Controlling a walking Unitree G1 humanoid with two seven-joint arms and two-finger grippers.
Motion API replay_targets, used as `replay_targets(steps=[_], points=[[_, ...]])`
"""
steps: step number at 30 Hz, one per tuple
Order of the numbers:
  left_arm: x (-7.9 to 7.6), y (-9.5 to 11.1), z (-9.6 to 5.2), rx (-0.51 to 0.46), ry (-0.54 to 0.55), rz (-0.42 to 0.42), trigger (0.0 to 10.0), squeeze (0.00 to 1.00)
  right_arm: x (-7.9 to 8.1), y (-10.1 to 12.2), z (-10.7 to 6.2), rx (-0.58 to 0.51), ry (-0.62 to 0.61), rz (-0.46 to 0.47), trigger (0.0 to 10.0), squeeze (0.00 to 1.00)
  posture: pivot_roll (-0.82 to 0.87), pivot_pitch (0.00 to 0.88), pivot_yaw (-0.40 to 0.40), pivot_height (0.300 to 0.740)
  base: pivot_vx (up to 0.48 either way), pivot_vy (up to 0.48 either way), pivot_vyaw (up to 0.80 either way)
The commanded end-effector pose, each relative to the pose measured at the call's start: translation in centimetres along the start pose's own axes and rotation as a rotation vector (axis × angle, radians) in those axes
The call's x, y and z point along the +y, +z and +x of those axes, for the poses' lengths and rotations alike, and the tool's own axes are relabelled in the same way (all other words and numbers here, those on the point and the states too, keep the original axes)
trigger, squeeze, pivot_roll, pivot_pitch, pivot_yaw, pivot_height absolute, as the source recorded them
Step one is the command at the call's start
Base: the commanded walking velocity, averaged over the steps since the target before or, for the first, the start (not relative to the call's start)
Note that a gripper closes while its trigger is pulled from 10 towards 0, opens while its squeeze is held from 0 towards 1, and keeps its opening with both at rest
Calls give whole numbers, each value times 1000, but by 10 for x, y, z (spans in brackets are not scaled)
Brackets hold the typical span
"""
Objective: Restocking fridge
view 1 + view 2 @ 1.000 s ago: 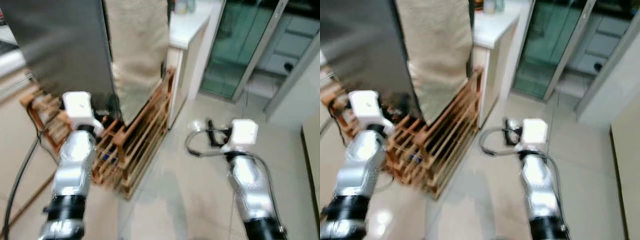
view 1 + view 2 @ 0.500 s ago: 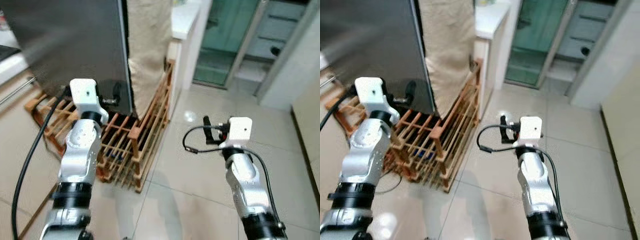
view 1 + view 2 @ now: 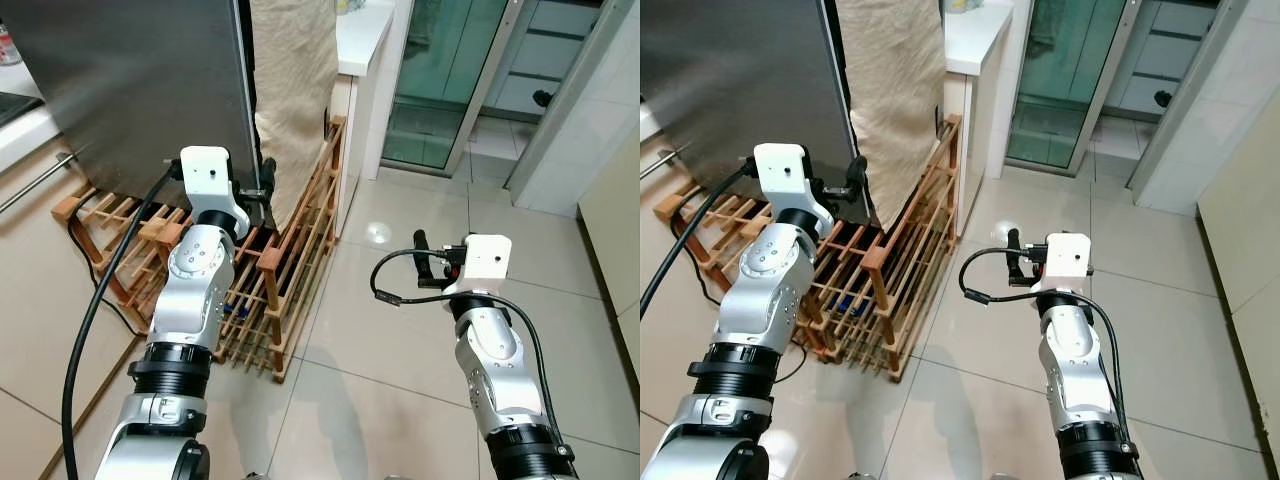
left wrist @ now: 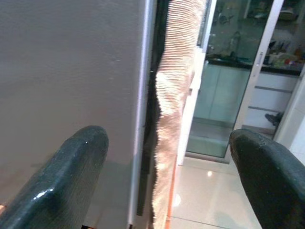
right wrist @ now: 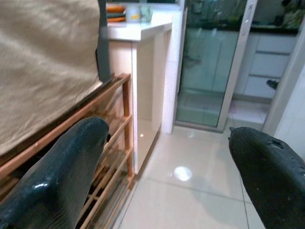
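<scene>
Home kitchen: we note a steel fridge [image 3: 140,90] on a wooden rack [image 3: 290,270], white counter [image 3: 365,40], glass sliding door [image 3: 440,80], glossy tiled floor [image 3: 390,370].

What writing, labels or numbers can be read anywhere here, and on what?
None can be read.
The grey metal fridge door is bare of writing.
The beige cloth and the wooden slatted rack carry no print.
A red-labelled item at the picture's edge is too small to read.
The white wrist camera blocks above the left gripper and right gripper show no lettering.
</scene>
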State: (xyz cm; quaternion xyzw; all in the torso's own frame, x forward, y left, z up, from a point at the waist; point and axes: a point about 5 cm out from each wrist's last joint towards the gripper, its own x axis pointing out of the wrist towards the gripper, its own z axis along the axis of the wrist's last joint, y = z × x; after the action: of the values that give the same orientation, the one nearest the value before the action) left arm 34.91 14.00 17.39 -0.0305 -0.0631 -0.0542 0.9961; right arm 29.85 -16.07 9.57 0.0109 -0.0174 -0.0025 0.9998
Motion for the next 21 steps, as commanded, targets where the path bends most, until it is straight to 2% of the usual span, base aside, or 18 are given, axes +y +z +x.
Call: replay_targets(steps=[1, 4, 6, 8, 9, 10, 11, 12, 14, 15, 16, 18, 21], points=[[-9, 10, 6, -31, -32, 4, 10000, 0, -1, 15, 2, -72, -18, -10, 10000, 0, -115, 0, 30, 740, 0, 0, 0], [-7, 12, 2, -43, -51, 54, 10000, 0, 1, 24, 1, -108, -27, -23, 10000, 0, -121, 0, 42, 740, 0, 0, 0], [8, 8, -13, -35, -54, 79, 10000, 0, -1, 27, -9, -114, -19, -23, 10000, 0, -111, 0, 40, 740, 0, 0, 0], [33, -10, -44, 24, -40, 87, 10000, 0, -7, 21, -30, -80, 2, -44, 10000, 0, -106, 0, 38, 740, 0, 0, 0], [33, -10, -44, 24, -40, 87, 10000, 0, -7, 21, -30, -80, 2, -44, 10000, 0, -106, 0, 38, 740, 0, 0, 0], [48, -25, -70, 83, -7, 65, 10000, 0, -13, 17, -45, -56, 7, -60, 10000, 0, -111, 0, 37, 740, 0, 0, 0], [55, -28, -92, 87, 13, 33, 10000, 0, -18, 18, -55, -67, 2, -83, 10000, 0, -130, 0, 31, 740, 0, 0, 0], [59, -29, -108, 86, 25, 14, 10000, 0, -22, 20, -62, -76, -2, -100, 10000, 0, -130, 0, 31, 740, 0, 0, 0], [66, -35, -142, 136, 31, 35, 10000, 0, -31, 28, -74, -107, -26, -119, 10000, 0, -134, 0, 18, 740, 0, 0, 0], [68, -38, -151, 160, 54, 27, 10000, 0, -33, 30, -79, -107, -39, -106, 10000, 0, -109, 0, -1, 740, 0, 0, 0], [70, -39, -157, 169, 83, 12, 10000, 0, -33, 30, -85, -100, -38, -109, 10000, 0, -107, 0, -11, 740, 0, 0, 0], [71, -39, -159, 167, 106, -11, 10000, 0, -32, 28, -90, -85, -24, -126, 10000, 0, -107, 0, -11, 740, 0, 0, 0], [57, -29, -137, 76, 93, -14, 10000, 0, -28, 21, -85, -54, 0, -129, 10000, 0, -95, 0, -25, 740, 160, 0, 0]])
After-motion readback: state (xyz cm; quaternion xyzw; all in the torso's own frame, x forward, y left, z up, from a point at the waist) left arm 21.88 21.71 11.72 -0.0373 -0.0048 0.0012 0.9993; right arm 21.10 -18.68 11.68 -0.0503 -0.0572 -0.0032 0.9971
